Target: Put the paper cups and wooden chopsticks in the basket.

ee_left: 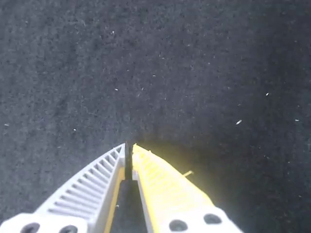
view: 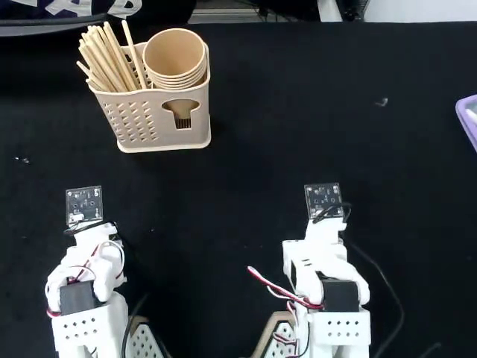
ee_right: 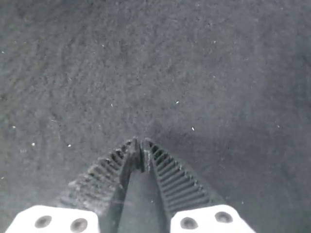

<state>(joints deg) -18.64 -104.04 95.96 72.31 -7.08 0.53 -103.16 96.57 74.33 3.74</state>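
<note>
The stacked paper cups [view: 176, 56] stood in one compartment of the basket [view: 160, 123], and the wooden chopsticks [view: 112, 60] stood bundled in the other, fanning above its rim. The basket rested on the black tabletop [view: 298, 112]. Both arms sat folded back, well apart from the basket. The left end effector [ee_left: 129, 148] was closed and empty, as was the right end effector [ee_right: 140, 145]. A purple object [view: 468, 119], cut off at the frame edge, lay far from the basket.
</note>
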